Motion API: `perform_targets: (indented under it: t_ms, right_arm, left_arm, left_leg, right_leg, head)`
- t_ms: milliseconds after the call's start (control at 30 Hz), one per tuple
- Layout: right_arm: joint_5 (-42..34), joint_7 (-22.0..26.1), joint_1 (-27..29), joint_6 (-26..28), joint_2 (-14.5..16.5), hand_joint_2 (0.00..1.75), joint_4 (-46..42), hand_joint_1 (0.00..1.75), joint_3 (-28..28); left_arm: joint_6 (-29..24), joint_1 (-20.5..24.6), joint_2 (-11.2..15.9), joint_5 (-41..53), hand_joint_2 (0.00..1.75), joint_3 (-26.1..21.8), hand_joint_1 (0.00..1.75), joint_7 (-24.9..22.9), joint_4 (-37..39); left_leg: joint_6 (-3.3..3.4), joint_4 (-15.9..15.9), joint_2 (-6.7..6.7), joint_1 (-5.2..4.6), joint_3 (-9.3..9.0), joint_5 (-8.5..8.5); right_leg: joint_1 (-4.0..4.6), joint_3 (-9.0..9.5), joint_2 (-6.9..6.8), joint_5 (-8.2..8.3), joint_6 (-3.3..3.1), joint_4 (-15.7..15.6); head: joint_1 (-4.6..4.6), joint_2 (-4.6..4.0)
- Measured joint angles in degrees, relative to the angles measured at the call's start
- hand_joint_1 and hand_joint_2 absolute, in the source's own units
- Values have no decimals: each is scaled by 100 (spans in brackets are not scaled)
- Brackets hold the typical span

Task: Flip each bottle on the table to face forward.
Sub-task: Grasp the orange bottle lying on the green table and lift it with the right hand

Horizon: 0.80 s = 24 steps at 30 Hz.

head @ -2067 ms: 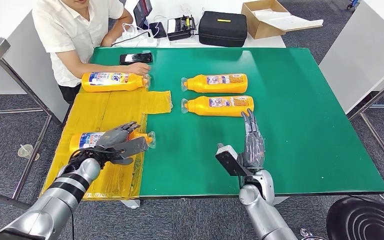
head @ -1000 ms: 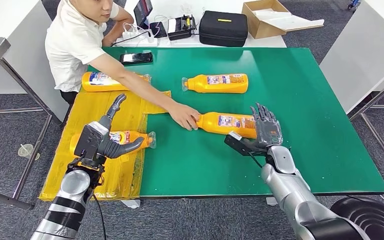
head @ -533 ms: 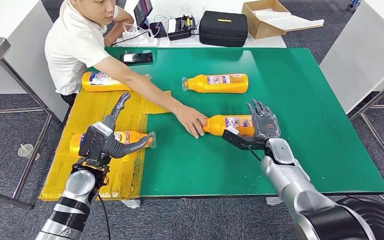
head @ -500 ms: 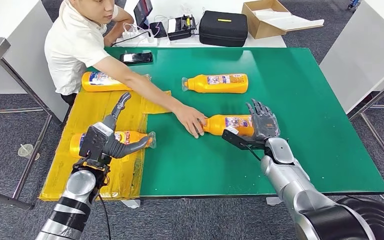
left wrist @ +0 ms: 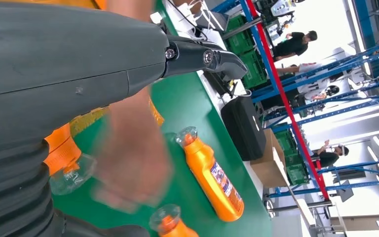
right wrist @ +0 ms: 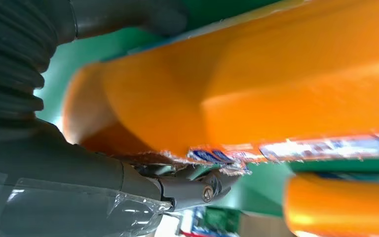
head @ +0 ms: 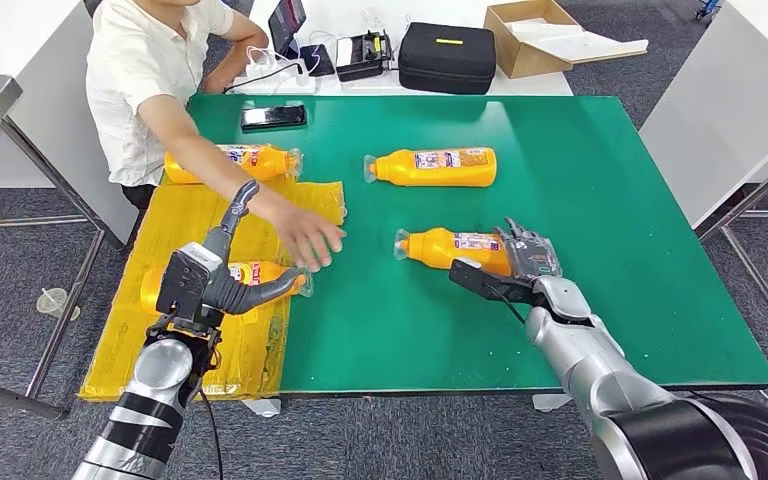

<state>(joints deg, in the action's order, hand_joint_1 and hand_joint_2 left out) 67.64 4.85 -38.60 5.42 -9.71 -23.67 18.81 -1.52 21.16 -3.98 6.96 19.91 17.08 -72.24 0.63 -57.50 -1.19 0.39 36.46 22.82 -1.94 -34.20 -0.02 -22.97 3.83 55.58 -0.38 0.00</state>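
1. Right now my right hand [head: 528,257] has its fingers wrapped over the base end of the near bottle [head: 452,248], gripping it.
2. That bottle lies on its side, long axis across the green mat [head: 600,180], cap pointing away from the hand toward the person's hand [head: 308,237].
3. My left hand [head: 222,272] hovers with fingers spread, holding nothing, over the yellow-sheet bottle [head: 250,274].

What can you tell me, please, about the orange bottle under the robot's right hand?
The orange bottle looks like glossy plastic, with a clear cap at its neck and a printed label facing up. It lies on its side on the green table, cap pointing toward the robot's left. The right hand grips its base end; the right wrist view shows fingers wrapped around it.
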Motion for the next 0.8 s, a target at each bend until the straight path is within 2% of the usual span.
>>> perform_targets:
  t_ms: [133,233,367,500,567,700,800]
  right_arm:
    - [30,-324,-155,-429,-97,175,69,175,10]
    - [-97,-251,-208,-474,-143,175,81,175,13]
    - [-735,439,-189,-403,-161,175,80,175,-117]
    - [-1121,887,-132,-366,-153,175,62,175,-322]
    - [-1585,1333,-60,-464,-114,175,-8,175,-453]
    - [-2881,2173,195,-901,127,175,-405,175,-781]
    - [-3568,2341,424,-1126,343,175,-870,175,-881]
  left_arm:
    - [29,-2,10,-59,175,-2,0,-3,0]
    - [49,-6,17,-93,175,-3,0,0,0]
    - [62,-25,31,-178,175,-8,0,38,0]
    - [130,-49,31,-370,175,-13,0,35,1]
    - [221,-86,19,-685,175,-26,0,-24,7]
    - [429,-191,-73,-1574,175,-36,0,-177,105]
    - [581,-309,-161,-2058,175,-10,0,-206,271]
  left_leg:
    - [1,-2,0,0,-10,0]
    - [1,-2,-3,0,-14,0]
    - [2,-2,1,0,-15,0]
    - [1,-2,2,0,-16,0]
    - [1,-1,3,1,-16,0]
    - [1,-1,6,2,-15,0]
    - [1,-1,3,4,-10,0]
  right_leg:
    - [0,12,0,0,0,-1]
    - [0,19,-3,0,0,-1]
    - [1,19,-1,1,2,-1]
    - [2,19,1,1,1,0]
    - [3,19,2,1,1,0]
    - [4,15,6,1,1,0]
    - [4,8,4,0,1,1]
  head:
    - [1,0]
    - [1,0]
    - [-1,0]
    - [0,0]
    - [-1,0]
    - [-1,0]
    - [-2,0]
